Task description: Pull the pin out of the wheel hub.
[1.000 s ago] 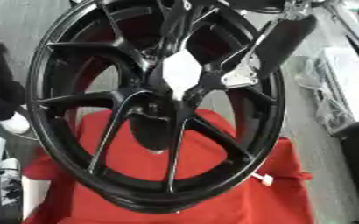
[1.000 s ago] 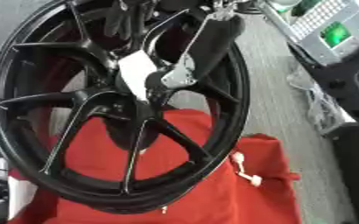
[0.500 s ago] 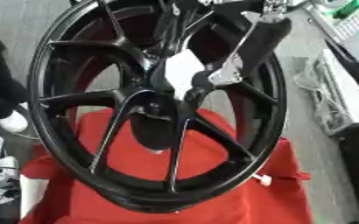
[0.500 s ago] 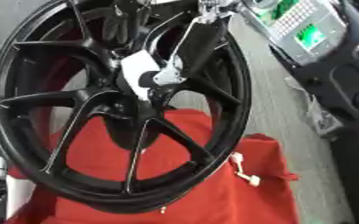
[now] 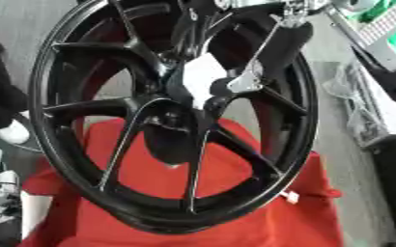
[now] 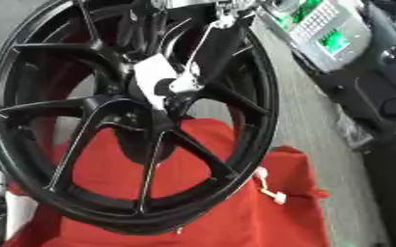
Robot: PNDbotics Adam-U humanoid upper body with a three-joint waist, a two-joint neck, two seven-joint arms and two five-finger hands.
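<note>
Since the earlier frames the right arm has shifted only slightly, and the silver part of the right hand [image 5: 245, 83] still sits beside the hub; part of that shift is camera motion, as the whole scene has slid. At the hub, a white tag-like piece [image 5: 203, 77] shows, and the pin itself cannot be made out separately from it. Whether the right hand's fingers are closed on anything cannot be told; they are hidden against the black hub. The black wheel [image 5: 83, 178] stands tilted on edge, its lower rim resting on a red cloth [image 5: 261, 217], with a small white tag on a cord [image 6: 269, 190] lying on the cloth beside it. The left hand is not visible. Judged step: the reach to the hub, with no extraction evident yet. The next move likely calls for a secure hold on the pin, then a straight pull along its axis, away from the hub.
</note>
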